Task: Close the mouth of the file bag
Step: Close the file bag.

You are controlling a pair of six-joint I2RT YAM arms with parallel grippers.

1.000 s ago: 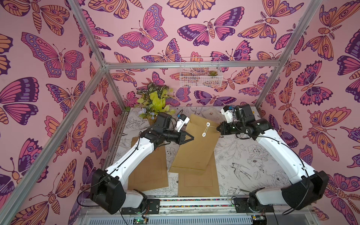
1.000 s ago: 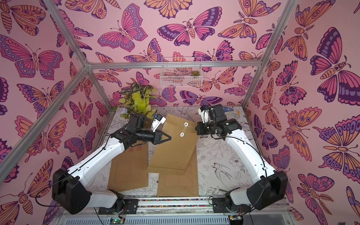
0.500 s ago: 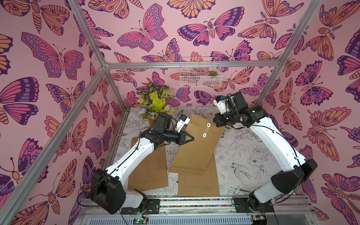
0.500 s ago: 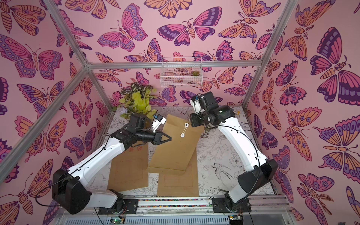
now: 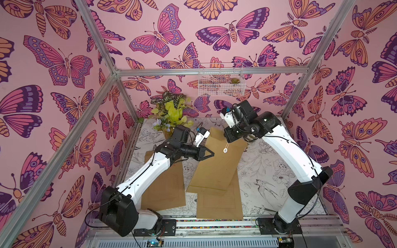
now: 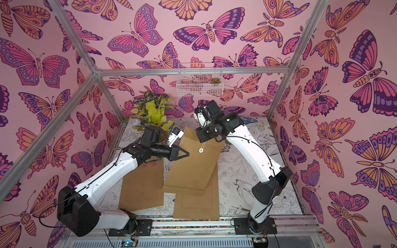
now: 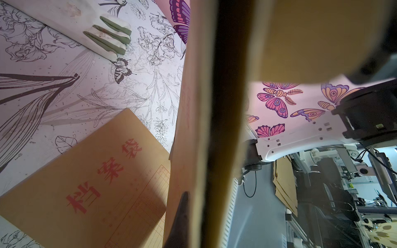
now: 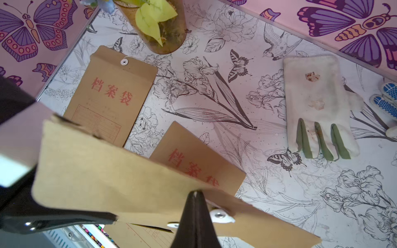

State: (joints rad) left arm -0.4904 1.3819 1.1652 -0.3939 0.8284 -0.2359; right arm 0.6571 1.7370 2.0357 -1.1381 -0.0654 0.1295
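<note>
Left pincer (image 5: 210, 154) clenched on side edge of the brown kraft-paper file bag (image 5: 214, 171), bag lifted and tilted. Right pincer (image 8: 194, 198) clenched on its thin white string (image 5: 227, 146) by the round white button (image 5: 225, 150). Step looks like winding; next: loop string round button, keep tension

1. The lifted file bag (image 5: 217, 167) hung tilted over the middle of the table (image 5: 268, 171), barring a straight pass across.
2. A flat left bag (image 5: 165, 189) and a flat near bag (image 5: 219, 206) covered the near surface, lying low.
3. A potted plant (image 5: 171, 113) filled the far-left corner; a wire basket (image 5: 220, 85) jutted from the back wall above.
4. The table's front right side lay bare and open.
</note>
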